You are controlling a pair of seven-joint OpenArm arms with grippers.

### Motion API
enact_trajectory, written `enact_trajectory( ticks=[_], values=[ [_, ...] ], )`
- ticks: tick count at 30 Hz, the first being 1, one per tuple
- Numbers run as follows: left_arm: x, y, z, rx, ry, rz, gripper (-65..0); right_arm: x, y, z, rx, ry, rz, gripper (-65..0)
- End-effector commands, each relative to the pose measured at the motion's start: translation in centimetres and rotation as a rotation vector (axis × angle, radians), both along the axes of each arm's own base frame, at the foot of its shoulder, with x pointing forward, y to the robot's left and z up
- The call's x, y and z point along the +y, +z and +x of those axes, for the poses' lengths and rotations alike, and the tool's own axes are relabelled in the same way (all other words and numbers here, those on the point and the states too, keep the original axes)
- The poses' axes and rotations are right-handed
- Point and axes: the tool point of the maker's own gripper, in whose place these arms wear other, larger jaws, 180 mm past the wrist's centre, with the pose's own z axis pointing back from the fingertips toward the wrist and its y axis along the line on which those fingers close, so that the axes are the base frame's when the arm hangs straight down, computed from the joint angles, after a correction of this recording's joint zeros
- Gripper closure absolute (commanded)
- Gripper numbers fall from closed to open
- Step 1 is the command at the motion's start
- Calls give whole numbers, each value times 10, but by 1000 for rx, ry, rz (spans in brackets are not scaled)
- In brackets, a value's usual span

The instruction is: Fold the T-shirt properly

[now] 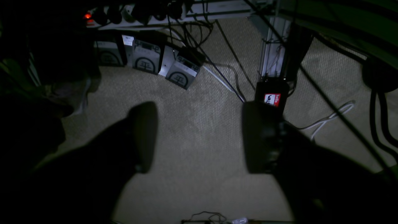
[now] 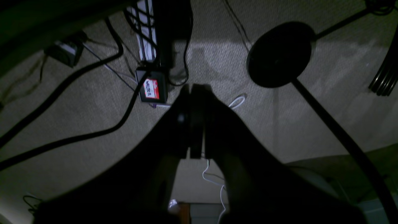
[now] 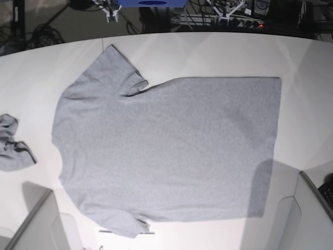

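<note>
T-shirt (image 3: 166, 151) lies flat and spread out on the white table (image 3: 307, 62), not folded yet. A small grey cloth (image 3: 13, 146) sits at its left. Right gripper (image 2: 196, 93) is pressed together; left gripper (image 1: 199, 137) is spread, holding nothing.

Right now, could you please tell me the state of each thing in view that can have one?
T-shirt: spread flat on the table, unfolded, plain side up, neck toward the base view's left.
Small grey cloth: crumpled, apart from the T-shirt.
Left end effector: open, empty, over the carpet.
Right end effector: shut, empty, over the carpet.
</note>
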Motion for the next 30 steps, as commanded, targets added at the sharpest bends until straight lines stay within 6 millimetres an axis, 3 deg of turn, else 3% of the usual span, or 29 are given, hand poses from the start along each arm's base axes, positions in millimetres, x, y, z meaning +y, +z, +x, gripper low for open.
enact_trajectory(
  ticks=[1,5,13,19,21,30],
  values=[
    [1,0,-7,12,1,4,-268,-3,0,-4,4,1,-8,0],
    [1,1,-10,18,3,6,0,-15,0,-12,53,3,-29,0],
    [1,1,-10,20,3,6,0,-19,0,-13,73,3,-37,0],
    [1,1,-17,26,3,7,0,-20,1,3,27,5,-37,0],
    [1,2,-21,31,2,7,0,-28,1,4,23,7,-49,0],
    [-2,10,-35,-67,-32,-5,0,-32,8,-9,-10,17,-53,0]
  ],
)
